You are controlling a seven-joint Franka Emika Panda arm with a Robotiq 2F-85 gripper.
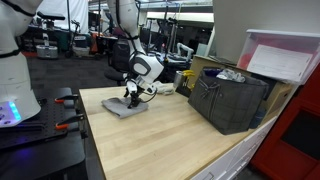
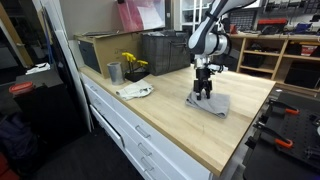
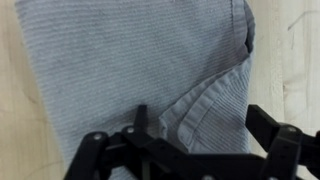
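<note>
A grey ribbed cloth [image 3: 130,60] lies flat on the wooden table [image 1: 170,140], also visible in both exterior views [image 1: 122,109] [image 2: 214,105]. My gripper [image 3: 200,125] is lowered onto it, seen from outside in both exterior views [image 1: 132,96] [image 2: 203,92]. The fingers stand wide apart and open, straddling a folded hem of the cloth [image 3: 205,105]. The fingertips are at or just above the fabric; I cannot tell whether they touch it.
A black crate [image 1: 232,100] [image 2: 165,50] stands at the table's back, beside a cardboard box [image 2: 100,48]. A metal cup [image 2: 115,72], yellow-handled tools and a white rag [image 2: 135,91] lie near it. Red-handled clamps [image 2: 283,141] grip the edge of the black surface beside the table.
</note>
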